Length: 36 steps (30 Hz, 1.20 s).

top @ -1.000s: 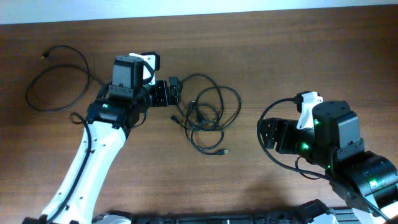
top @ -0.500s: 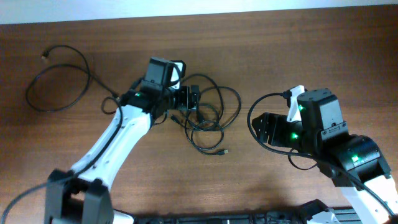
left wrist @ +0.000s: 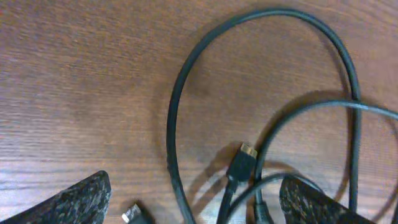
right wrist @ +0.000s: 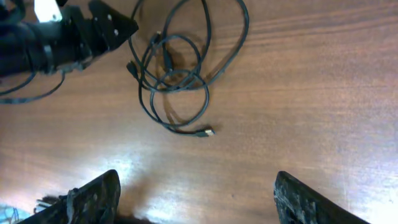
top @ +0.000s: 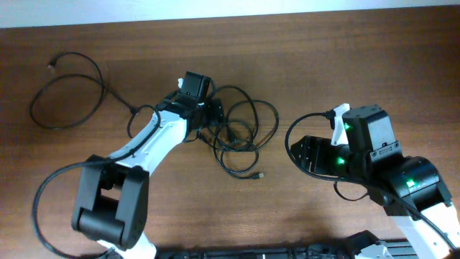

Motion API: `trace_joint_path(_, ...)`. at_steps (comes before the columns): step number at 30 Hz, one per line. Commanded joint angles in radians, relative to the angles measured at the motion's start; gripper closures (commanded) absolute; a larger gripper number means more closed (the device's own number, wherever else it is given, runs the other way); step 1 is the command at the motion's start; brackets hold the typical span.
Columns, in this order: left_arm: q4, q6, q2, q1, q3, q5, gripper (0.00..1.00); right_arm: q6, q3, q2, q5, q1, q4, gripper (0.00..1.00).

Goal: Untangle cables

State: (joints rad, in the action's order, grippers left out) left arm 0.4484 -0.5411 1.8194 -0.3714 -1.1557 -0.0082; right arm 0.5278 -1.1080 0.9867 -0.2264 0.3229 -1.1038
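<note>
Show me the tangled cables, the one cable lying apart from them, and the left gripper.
tangled cables [top: 236, 142], overhead view, on the crossing cords mid-bundle.
separate cable [top: 31, 109], overhead view, on the left arc of its loop.
left gripper [left wrist: 194, 180], left wrist view, midway between its fingertips.

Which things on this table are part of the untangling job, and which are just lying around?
Job: tangled cables; separate looped cable, upper left; left gripper, open over the tangle.
Not job: wooden table; right arm's own black wire.
</note>
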Motion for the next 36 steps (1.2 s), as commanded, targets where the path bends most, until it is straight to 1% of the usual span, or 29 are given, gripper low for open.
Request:
trace_joint_path(1,-0.024,-0.05,0.044,0.001,-0.001,-0.015,0.16,0.004,-0.006,-0.005,-0.006,-0.003,-0.013,0.23)
trace_joint_path(2,-0.039,-0.05,0.057,0.001,-0.001,-0.014,0.23,0.004,-0.006,-0.005,-0.006,-0.002,-0.016,0.23)
trace_joint_path(5,-0.062,-0.05,0.078,0.001,-0.001,-0.015,0.26,0.004,-0.006,-0.005,-0.006,-0.002,-0.023,0.23)
trace_joint_path(8,-0.068,-0.05,0.1,0.001,-0.001,-0.014,0.35,0.005,-0.006,-0.005,-0.006,-0.003,-0.034,0.23)
trace_joint_path(11,-0.072,-0.05,0.124,0.001,-0.001,-0.015,0.39,0.005,-0.006,-0.005,-0.006,-0.003,-0.042,0.23)
trace_joint_path(12,-0.074,-0.05,0.132,0.001,-0.001,-0.014,0.43,0.005,-0.006,-0.005,-0.006,-0.002,-0.043,0.23)
trace_joint_path(14,-0.074,-0.05,0.146,0.001,-0.001,-0.015,0.63,0.005,-0.006,-0.005,-0.006,-0.003,-0.045,0.23)
trace_joint_path(15,-0.076,-0.05,0.15,0.001,-0.001,-0.018,0.75,0.005,-0.006,-0.005,-0.006,-0.003,-0.045,0.23)
trace_joint_path(18,-0.093,-0.048,0.148,0.006,-0.006,-0.065,1.0,0.005,-0.006,-0.005,-0.006,-0.002,-0.045,0.23)
trace_joint_path(20,-0.08,0.011,0.141,0.016,-0.029,-0.063,1.0,0.004,-0.006,-0.005,-0.006,-0.003,-0.045,0.23)
trace_joint_path(25,0.109,0.087,0.036,0.027,-0.176,-0.064,1.0,0.005,-0.006,0.006,0.04,-0.003,-0.04,0.23)
trace_joint_path(27,0.182,0.087,-0.034,0.027,-0.245,-0.06,1.0,0.005,-0.006,0.021,0.055,-0.003,-0.037,0.23)
trace_joint_path(29,0.221,0.087,-0.106,0.027,-0.294,-0.034,1.0,0.005,-0.006,0.035,0.055,-0.003,-0.026,0.23)
trace_joint_path(32,0.215,0.087,-0.236,0.025,-0.317,0.043,1.0,0.005,-0.006,0.067,0.055,-0.003,0.024,0.22)
trace_joint_path(35,0.203,0.087,-0.341,0.01,-0.317,0.046,1.0,0.005,-0.006,0.103,0.04,-0.003,0.081,0.21)
trace_joint_path(36,0.194,0.087,-0.364,0.006,-0.317,0.045,1.0,0.005,-0.006,0.114,0.027,-0.003,0.095,0.19)
